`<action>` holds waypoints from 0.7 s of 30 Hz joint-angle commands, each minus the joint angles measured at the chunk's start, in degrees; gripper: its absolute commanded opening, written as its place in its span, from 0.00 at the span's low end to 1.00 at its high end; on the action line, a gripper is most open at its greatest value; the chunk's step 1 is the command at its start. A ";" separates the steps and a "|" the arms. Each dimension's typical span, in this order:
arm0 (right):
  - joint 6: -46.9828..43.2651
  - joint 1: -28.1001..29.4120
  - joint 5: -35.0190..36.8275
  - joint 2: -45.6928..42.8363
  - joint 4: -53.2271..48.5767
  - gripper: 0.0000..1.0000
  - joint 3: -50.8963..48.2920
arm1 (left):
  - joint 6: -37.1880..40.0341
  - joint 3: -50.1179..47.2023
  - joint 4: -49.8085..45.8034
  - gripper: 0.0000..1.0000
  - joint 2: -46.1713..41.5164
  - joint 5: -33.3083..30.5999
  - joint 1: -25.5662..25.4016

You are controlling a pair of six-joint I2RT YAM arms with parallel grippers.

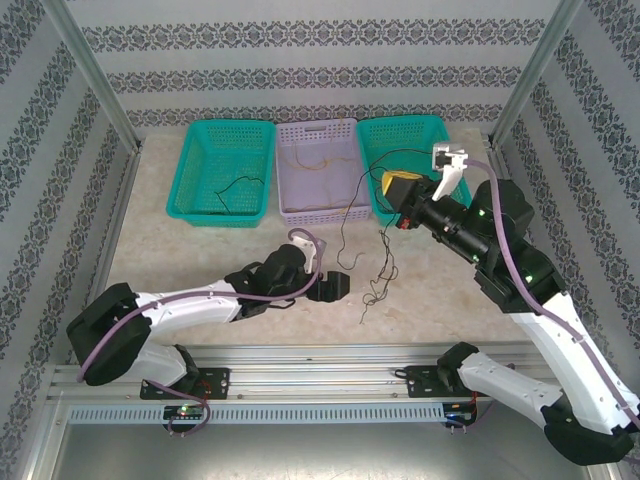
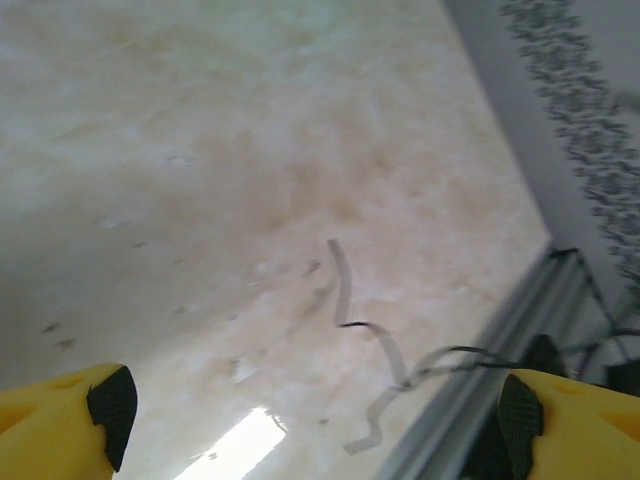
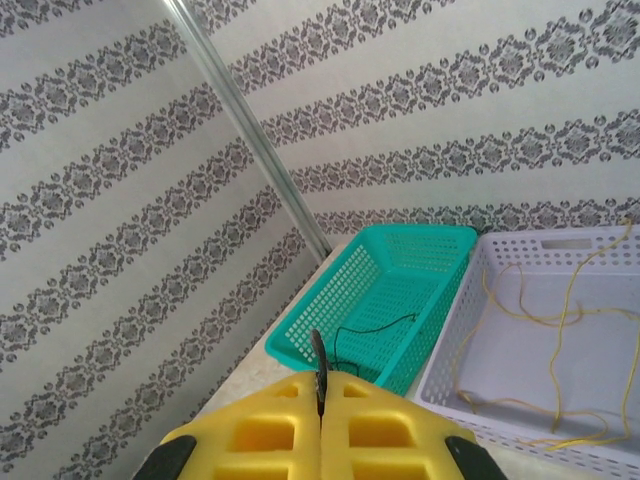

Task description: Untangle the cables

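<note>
A thin black cable (image 1: 385, 262) hangs from my right gripper (image 1: 393, 187) down to a small tangle (image 1: 376, 288) on the table. That gripper is raised in front of the right teal basket (image 1: 432, 127). In the right wrist view its yellow fingers (image 3: 250, 430) are pressed together, and the right gripper (image 3: 321, 400) is shut on the cable's end (image 3: 317, 362). My left gripper (image 1: 335, 288) is held above the table, left of the tangle. In the left wrist view the left gripper (image 2: 315, 420) is open with nothing between its fingers, and a cable strand (image 2: 345, 295) lies beyond it.
Three baskets stand in a row at the back. The left teal basket (image 1: 190, 160) holds a black cable (image 1: 240, 190). The lavender basket (image 1: 290, 215) holds yellow cables (image 1: 320, 165). A metal rail (image 1: 330, 352) runs along the near table edge.
</note>
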 commanded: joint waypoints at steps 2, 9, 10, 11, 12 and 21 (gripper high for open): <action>0.97 1.23 -1.75 1.12 2.19 0.00 1.71 | 2.83 -2.08 12.13 0.95 -0.15 6.23 -2.01; 0.82 2.10 -1.18 2.75 1.99 0.00 2.48 | 5.11 -3.68 17.87 0.99 -0.67 8.50 -4.01; 1.03 2.24 -1.42 2.88 2.19 0.00 2.47 | 5.26 -3.49 17.74 0.99 -0.35 8.40 -4.11; 1.17 2.46 -1.68 3.11 2.47 0.00 2.45 | 5.47 -3.24 17.52 0.99 0.19 8.23 -4.10; 1.46 2.79 -1.75 3.20 2.72 0.00 2.40 | 5.89 -2.90 17.19 0.99 0.72 7.82 -4.11; 1.25 4.71 -2.07 3.12 2.76 0.00 2.47 | 8.54 -2.01 13.82 0.90 2.13 2.67 -4.02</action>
